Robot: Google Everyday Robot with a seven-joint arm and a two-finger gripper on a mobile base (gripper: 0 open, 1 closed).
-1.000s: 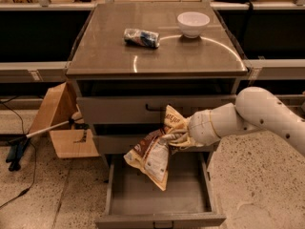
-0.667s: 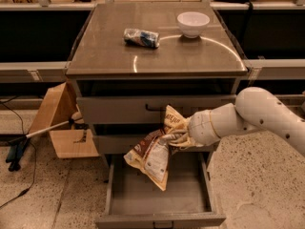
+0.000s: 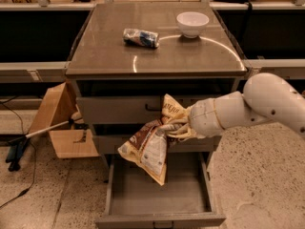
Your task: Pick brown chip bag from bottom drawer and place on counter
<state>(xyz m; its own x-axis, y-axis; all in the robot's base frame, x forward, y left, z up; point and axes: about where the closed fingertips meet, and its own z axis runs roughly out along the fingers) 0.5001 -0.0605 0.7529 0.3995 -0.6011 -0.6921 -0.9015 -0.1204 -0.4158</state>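
1. The counter (image 3: 157, 56) was the biggest thing in view. It was the flat, shiny top of the drawer cabinet, well above the bag, with bare surface along its front half.
2. The bottom drawer (image 3: 159, 197) stood pulled out, plain grey inside.
3. The white arm (image 3: 267, 104) reached in from the right, roughly level with the middle drawer.
4. The brown chip bag (image 3: 145, 149) hung in the air above the open drawer, in front of the middle drawer's face. It was tilted, with one tan corner pointing down. It looked light and crinkly, and the film was glossy, so it was probably slippery. The chips would likely crush if it got squeezed in the belly, so the crimped top edge seemed the safest place to hold it.
5. The gripper (image 3: 178, 127) sat at the bag's upper right edge, fingers clamped onto the scrunched top. The bag dangled below it and to its left.
6. A white bowl (image 3: 192, 24) and a blue-and-silver can (image 3: 140, 37) sat toward the back of the counter, well apart from the bag.
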